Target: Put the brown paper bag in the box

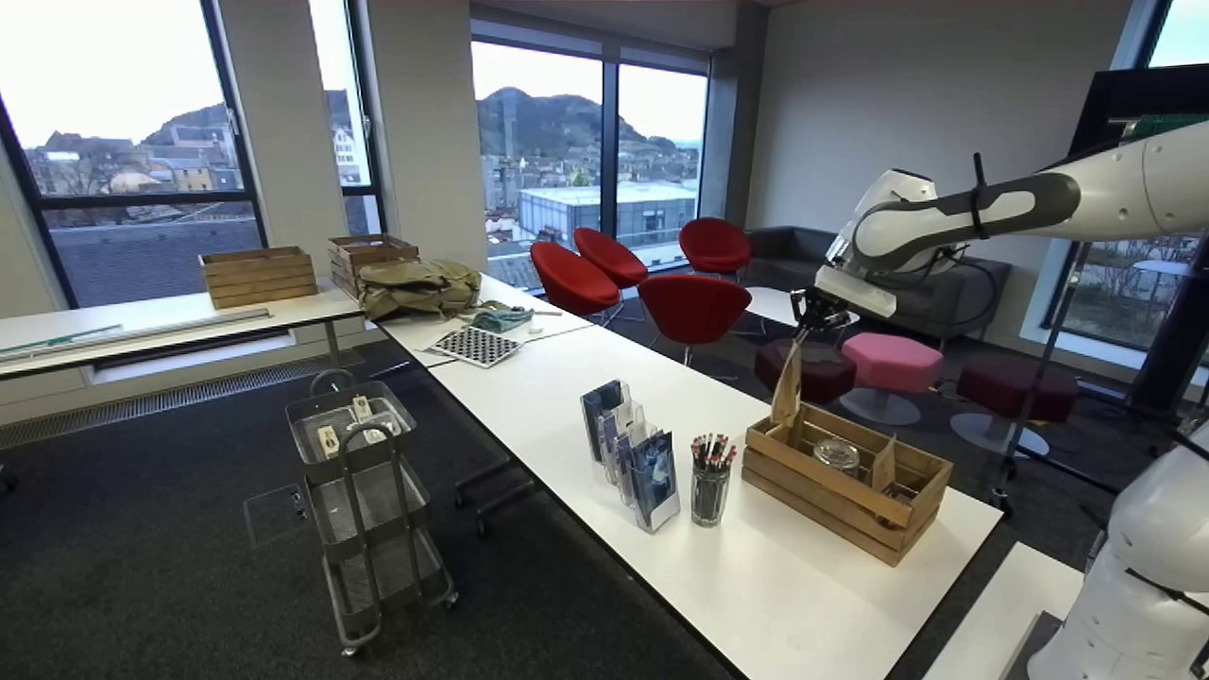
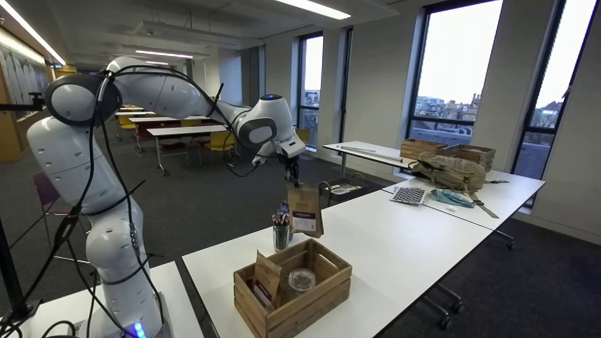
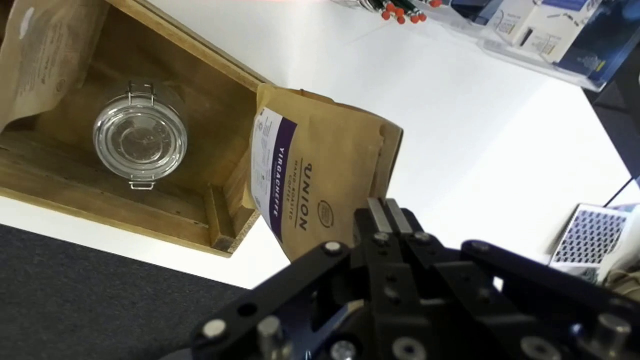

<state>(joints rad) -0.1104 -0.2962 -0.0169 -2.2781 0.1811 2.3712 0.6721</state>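
Note:
The brown paper bag [image 2: 305,211] hangs upright from my gripper [image 2: 295,184], which is shut on its top edge. It has a white and purple label and also shows in an exterior view [image 1: 786,389] and the wrist view [image 3: 320,170]. The box, a low wooden crate [image 2: 312,307], stands on the table and shows in the other views too [image 1: 817,489] [image 3: 195,47]. The bag's lower end is at the crate's short end wall; I cannot tell whether it is over the rim. Both fingertips [image 3: 389,205] nearly meet at the bag's edge.
Inside the crate are a glass jar [image 2: 301,280] and a second brown bag [image 2: 266,281]. A glass of pencils [image 1: 710,482] and a clear leaflet holder [image 1: 652,472] stand beside the crate. A backpack [image 2: 448,171] and a checkered board [image 2: 408,195] lie farther along the table [image 2: 399,253].

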